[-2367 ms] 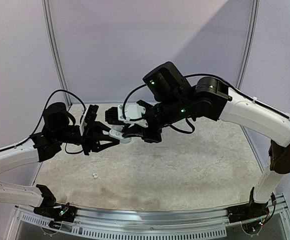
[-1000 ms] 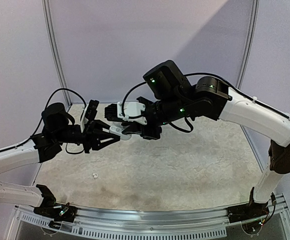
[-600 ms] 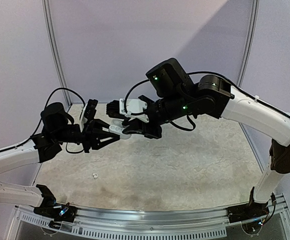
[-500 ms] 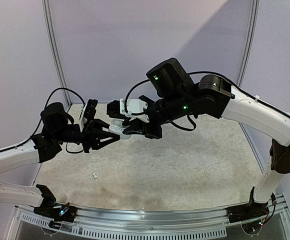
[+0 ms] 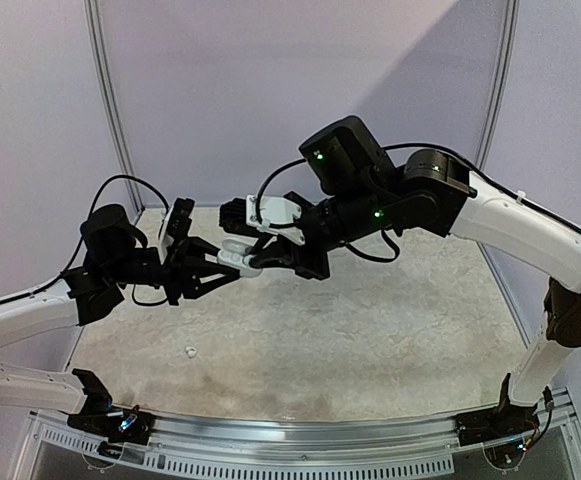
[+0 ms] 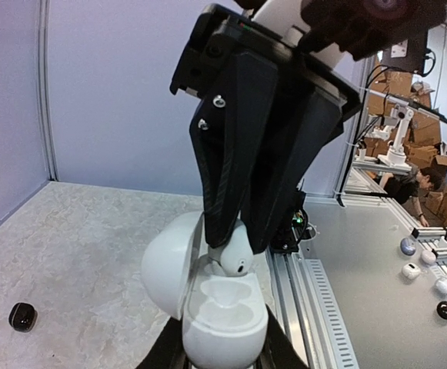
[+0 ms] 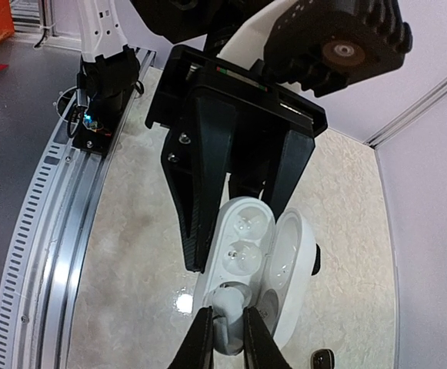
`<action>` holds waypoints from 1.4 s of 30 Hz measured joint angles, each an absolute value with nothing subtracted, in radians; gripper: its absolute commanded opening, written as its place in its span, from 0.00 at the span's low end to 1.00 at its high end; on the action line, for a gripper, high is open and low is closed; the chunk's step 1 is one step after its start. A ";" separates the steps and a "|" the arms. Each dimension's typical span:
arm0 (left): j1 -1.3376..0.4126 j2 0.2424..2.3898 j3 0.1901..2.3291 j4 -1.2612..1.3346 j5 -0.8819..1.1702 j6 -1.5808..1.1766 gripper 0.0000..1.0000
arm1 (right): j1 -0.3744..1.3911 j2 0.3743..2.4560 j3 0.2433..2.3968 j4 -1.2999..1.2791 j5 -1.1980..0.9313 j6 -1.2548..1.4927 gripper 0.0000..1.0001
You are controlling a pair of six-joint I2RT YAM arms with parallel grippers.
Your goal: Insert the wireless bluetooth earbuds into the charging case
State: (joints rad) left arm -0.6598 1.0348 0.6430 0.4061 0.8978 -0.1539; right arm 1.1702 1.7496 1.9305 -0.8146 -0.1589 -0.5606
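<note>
My right gripper (image 7: pixel 223 342) is nipped narrow on a white earbud (image 6: pixel 231 258), right at the mouth of the open charging case (image 7: pixel 245 244). My left gripper (image 6: pixel 221 350) clamps the case by its base, up off the table (image 5: pixel 370 330). The bud looks light, glossy and slippery, best pinched across its body; the case seems rigid, its hinged lid the weak part. My fingers hide which socket it meets. A black earbud (image 6: pixel 22 316) lies below.

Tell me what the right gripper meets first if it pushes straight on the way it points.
The right gripper, carrying a white earbud, would likely meet the open charging case held by the left gripper, at its empty well.
</note>
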 measured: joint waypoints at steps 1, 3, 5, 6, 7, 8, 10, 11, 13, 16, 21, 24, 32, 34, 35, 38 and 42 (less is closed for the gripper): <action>-0.660 1.035 0.643 0.406 0.899 -0.150 0.00 | 1.170 1.748 1.930 -0.814 -0.162 -0.559 0.11; -0.660 1.035 0.643 0.406 0.901 -0.147 0.00 | 1.169 1.748 1.930 -0.814 -0.167 -0.558 0.10; -0.660 1.035 0.643 0.406 0.901 -0.143 0.00 | 1.168 1.748 1.930 -0.814 -0.171 -0.558 0.09; -0.660 1.035 0.643 0.405 0.901 -0.142 0.00 | 1.168 1.748 1.930 -0.814 -0.172 -0.557 0.08; -0.660 1.035 0.643 0.405 0.901 -0.142 0.00 | 1.168 1.748 1.930 -0.813 -0.173 -0.555 0.07; -0.660 1.035 0.643 0.405 0.901 -0.141 0.00 | 1.168 1.748 1.930 -0.812 -0.173 -0.554 0.05; -0.660 1.035 0.643 0.401 0.901 -0.138 0.00 | 1.168 1.748 1.930 -0.811 -0.173 -0.554 0.03; -0.660 1.035 0.643 0.400 0.901 -0.137 0.00 | 1.168 1.748 1.932 -0.812 -0.171 -0.554 0.02; -0.660 1.035 0.643 0.400 0.900 -0.134 0.00 | 1.168 1.749 1.940 -0.821 -0.167 -0.554 0.00; -0.660 1.035 0.643 0.406 0.898 -0.127 0.00 | 1.168 1.759 1.964 -0.841 -0.159 -0.554 0.00; -0.660 1.035 0.643 0.399 0.886 -0.117 0.00 | 1.168 1.768 1.974 -0.850 -0.146 -0.564 0.00; -0.660 1.035 0.643 0.397 0.880 -0.111 0.00 | 1.168 1.769 1.978 -0.853 -0.137 -0.575 0.00; -0.660 1.035 0.645 0.392 0.886 -0.100 0.00 | 1.169 1.771 1.996 -0.868 -0.097 -0.609 0.00; -0.660 1.035 0.645 0.391 0.886 -0.100 0.00 | 1.169 1.771 1.996 -0.868 -0.096 -0.612 0.00; -0.660 1.035 0.645 0.391 0.887 -0.100 0.00 | 1.169 1.771 1.996 -0.868 -0.097 -0.613 0.00; -0.660 1.035 0.645 0.391 0.888 -0.100 0.00 | 1.169 1.771 1.996 -0.868 -0.100 -0.616 0.00; -0.660 1.035 0.645 0.391 0.890 -0.100 0.00 | 1.169 1.771 1.996 -0.868 -0.105 -0.615 0.00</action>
